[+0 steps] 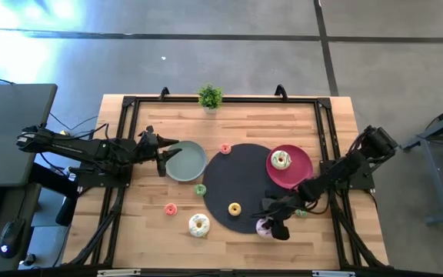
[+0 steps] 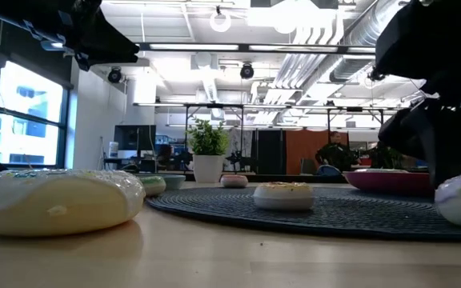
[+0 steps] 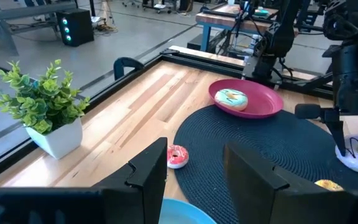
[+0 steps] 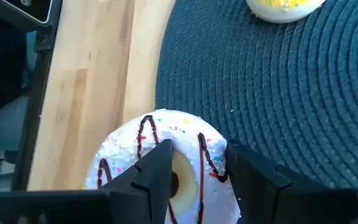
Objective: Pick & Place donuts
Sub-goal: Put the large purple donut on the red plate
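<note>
The right gripper [image 4: 194, 171], fingers spread, straddles a white-frosted donut [image 4: 166, 158] at the black mat's [image 1: 241, 173] near edge; likely light and rigid, best pinched across its ring.

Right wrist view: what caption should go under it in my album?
Robot's right gripper closing in on a white sprinkled donut at the black mat's edge.

- High view looks straight down on the whole desk [image 1: 283, 115]
- Low view sits at desk height, facing level across the black mat [image 2: 326, 210] into the room
- Left wrist view looks across the mat toward the red plate [image 3: 260, 106]
- Right wrist view looks close down on the white donut [image 4: 185, 155] at the mat's edge, which the high view also shows
</note>
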`<state>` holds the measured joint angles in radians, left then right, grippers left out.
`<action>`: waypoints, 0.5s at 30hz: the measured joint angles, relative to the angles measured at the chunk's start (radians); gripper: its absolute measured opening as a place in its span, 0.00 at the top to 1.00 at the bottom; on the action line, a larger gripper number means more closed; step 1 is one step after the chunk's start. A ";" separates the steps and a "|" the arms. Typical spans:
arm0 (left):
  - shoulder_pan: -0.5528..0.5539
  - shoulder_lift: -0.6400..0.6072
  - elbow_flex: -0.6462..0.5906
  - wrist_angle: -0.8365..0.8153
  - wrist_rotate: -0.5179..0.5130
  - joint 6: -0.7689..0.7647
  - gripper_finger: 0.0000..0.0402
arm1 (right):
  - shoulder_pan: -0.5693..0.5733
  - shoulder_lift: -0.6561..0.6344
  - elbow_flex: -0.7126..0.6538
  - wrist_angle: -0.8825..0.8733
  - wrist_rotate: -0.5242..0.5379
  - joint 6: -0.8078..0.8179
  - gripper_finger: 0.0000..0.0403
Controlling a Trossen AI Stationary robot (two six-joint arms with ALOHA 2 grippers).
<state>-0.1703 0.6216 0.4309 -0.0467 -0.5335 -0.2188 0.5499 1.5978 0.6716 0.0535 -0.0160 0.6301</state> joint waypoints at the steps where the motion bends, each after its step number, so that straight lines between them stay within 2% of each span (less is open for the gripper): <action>1: 0.000 0.000 0.000 0.000 0.000 0.000 0.63 | 0.000 0.000 0.000 0.001 -0.017 0.013 0.64; 7: 0.000 0.000 0.000 0.000 -0.001 0.001 0.63 | 0.000 0.000 0.019 -0.026 -0.136 0.014 0.58; 15: 0.000 0.000 0.000 0.000 -0.001 0.000 0.63 | 0.000 0.000 0.112 -0.239 -0.069 -0.145 0.52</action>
<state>-0.1703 0.6216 0.4309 -0.0463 -0.5348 -0.2186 0.5499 1.5974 0.7837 -0.1851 -0.0847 0.4847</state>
